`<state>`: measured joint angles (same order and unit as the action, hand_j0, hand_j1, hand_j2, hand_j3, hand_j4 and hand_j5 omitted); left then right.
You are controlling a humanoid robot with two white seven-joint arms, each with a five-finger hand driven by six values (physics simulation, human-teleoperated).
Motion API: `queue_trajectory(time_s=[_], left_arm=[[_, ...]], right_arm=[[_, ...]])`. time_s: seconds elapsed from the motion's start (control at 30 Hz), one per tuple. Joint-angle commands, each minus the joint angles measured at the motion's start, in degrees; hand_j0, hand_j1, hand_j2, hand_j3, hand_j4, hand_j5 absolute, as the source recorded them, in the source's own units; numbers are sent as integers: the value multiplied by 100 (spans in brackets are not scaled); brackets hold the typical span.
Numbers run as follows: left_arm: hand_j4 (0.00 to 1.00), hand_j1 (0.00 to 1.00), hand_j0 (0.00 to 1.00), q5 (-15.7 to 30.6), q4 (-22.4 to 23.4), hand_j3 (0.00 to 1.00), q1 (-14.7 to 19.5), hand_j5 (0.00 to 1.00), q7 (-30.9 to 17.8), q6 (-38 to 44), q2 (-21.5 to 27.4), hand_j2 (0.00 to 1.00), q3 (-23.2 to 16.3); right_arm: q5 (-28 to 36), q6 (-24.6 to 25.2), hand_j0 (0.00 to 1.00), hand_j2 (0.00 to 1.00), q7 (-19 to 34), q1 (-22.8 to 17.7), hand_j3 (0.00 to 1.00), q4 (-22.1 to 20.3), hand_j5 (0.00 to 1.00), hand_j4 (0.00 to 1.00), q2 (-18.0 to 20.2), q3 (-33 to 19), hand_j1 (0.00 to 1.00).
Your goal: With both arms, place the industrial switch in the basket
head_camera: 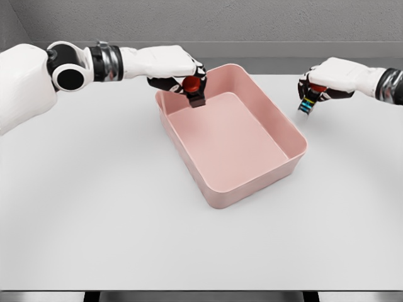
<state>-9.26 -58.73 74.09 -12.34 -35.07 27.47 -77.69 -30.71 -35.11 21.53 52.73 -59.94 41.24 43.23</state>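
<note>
Grey wall behind, pale tabletop filling nearly all of the view. Pink basket set askew toward the far edge, roughly midway between the side edges, open side up, nothing visible on its floor.

Left hand reaching in from the left, hovering over the basket's far-left corner, fingers curled around a small dark-bodied switch with a red knob on top. Held knob-up and just above the rim, body hanging on the inner side of the wall: by the look of it, placed so that a release drops it straight inside rather than onto the tabletop.

Right hand coming in from the right, off to the right of the basket near the far edge, well clear of its wall. Fingers closed on a second switch, red on top, striped with coloured bands on the body, tilted downward. Not yet over the basket; probably kept back so the two arms do not crowd one corner.

Judged from this: left item at the point of release, right item next, needing a carry leftward over the right wall before letting go. Risk of clipping the rim on the way in.
</note>
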Motion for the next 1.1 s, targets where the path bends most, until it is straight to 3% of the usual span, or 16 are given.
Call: queue_trajectory(time_s=[0.0,0.07,0.2,0.47,0.57,0.8,0.9,1.0,1.07], left_arm=[[57,57,57,29,2,57,0,57,-5,7,-23,57,-1],[100,100,100,29,2,100,-9,100,3,7,-32,100,17],[100,100,100,29,-7,100,-9,100,214,7,-23,100,43],[100,100,100,187,-42,100,-62,100,337,7,83,100,113],[100,100,100,249,-42,100,-70,100,882,7,311,100,69],[100,100,100,486,-236,100,-158,100,1199,7,847,100,25],[100,100,100,548,-324,100,-185,100,1225,7,918,100,-212],[100,100,100,583,-438,100,-185,100,1682,7,1085,100,-607],[100,100,100,574,-447,100,-184,100,1700,7,1173,100,-757]], right_arm=[[39,11,41,41,-8,0,41,-237,41,41,95,-25,41],[39,11,41,41,-8,0,41,-501,41,41,139,-78,41],[48,11,41,41,-8,0,41,-668,41,41,271,-333,41],[232,11,41,41,-17,-79,41,-1538,41,41,403,-570,41],[329,11,41,41,-17,-184,41,-2022,41,41,578,-579,41],[548,11,41,41,-35,-404,41,-2725,41,41,763,-702,41],[777,11,41,41,-43,-404,41,-2918,41,41,772,-754,41],[777,11,41,41,-17,-413,41,-3068,41,41,675,-763,41],[777,11,41,41,-8,-422,41,-3120,41,41,570,-754,41]])
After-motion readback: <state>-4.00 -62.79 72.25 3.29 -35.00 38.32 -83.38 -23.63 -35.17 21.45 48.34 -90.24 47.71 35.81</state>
